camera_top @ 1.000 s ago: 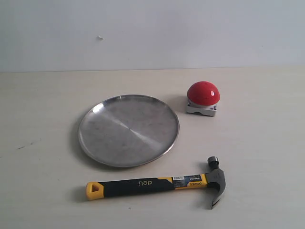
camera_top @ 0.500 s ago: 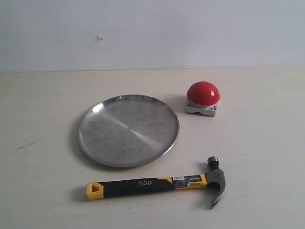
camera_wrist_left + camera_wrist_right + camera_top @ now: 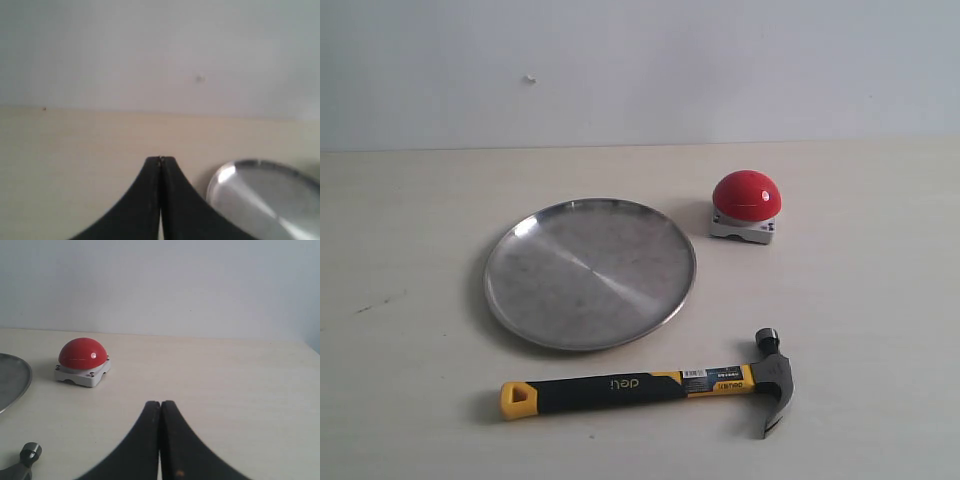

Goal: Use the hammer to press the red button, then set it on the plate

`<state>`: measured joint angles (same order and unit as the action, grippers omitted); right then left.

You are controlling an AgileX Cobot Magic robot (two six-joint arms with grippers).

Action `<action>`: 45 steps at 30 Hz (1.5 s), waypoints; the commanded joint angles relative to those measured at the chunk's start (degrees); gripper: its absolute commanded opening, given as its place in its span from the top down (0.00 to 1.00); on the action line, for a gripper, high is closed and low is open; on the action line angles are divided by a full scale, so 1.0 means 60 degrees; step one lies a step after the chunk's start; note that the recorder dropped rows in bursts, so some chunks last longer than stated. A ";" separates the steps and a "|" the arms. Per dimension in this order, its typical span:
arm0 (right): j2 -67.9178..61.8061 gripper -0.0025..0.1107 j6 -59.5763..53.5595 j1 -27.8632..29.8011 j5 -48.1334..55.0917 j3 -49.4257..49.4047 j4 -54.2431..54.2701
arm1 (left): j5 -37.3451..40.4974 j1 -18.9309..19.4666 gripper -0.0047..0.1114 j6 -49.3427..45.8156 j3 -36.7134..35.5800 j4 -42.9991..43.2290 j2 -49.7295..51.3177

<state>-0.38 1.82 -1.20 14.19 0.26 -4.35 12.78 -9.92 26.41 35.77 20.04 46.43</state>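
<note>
One hammer (image 3: 650, 385), one red button (image 3: 747, 195), one plate (image 3: 590, 272), left claw (image 3: 160, 159) and right claw (image 3: 160, 403) both pressed together

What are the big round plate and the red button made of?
The plate looks like brushed silver metal: shiny, with faint streaks and a bright glint near its rim. The red button seems glossy plastic, going by the small highlight on its dome, though that is less sure.
</note>
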 commanded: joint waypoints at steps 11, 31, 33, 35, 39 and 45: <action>0.0064 0.98 -0.0014 0.0055 -0.0012 -0.0043 -0.0005 | 0.5030 -0.4389 0.96 -0.6709 0.4873 -0.2371 0.7249; 0.0064 0.98 -0.0014 0.0055 -0.0012 -0.0043 -0.0005 | 0.7440 -0.7325 0.52 -1.0827 0.9755 -0.4028 1.2593; 0.0064 0.98 -0.0014 0.0055 -0.0012 -0.0043 -0.0005 | 0.7421 -0.7491 0.52 -1.0827 0.9790 -0.4009 1.2691; 0.0064 0.98 -0.0014 0.0055 -0.0012 -0.0043 -0.0005 | 0.7421 -0.7669 0.52 -1.0913 0.9809 -0.4009 1.2784; 0.0064 0.98 -0.0014 0.0055 -0.0012 -0.0043 -0.0005 | 0.7224 -0.7883 0.52 -1.1048 0.9809 -0.3958 1.2940; 0.0064 0.98 -0.0014 0.0055 -0.0012 -0.0043 -0.0005 | 0.6831 -0.7888 0.52 -1.1050 0.9905 -0.3928 1.3229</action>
<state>-0.38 1.82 -1.20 14.19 0.26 -4.35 54.82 -57.17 -39.76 94.47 -3.84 125.08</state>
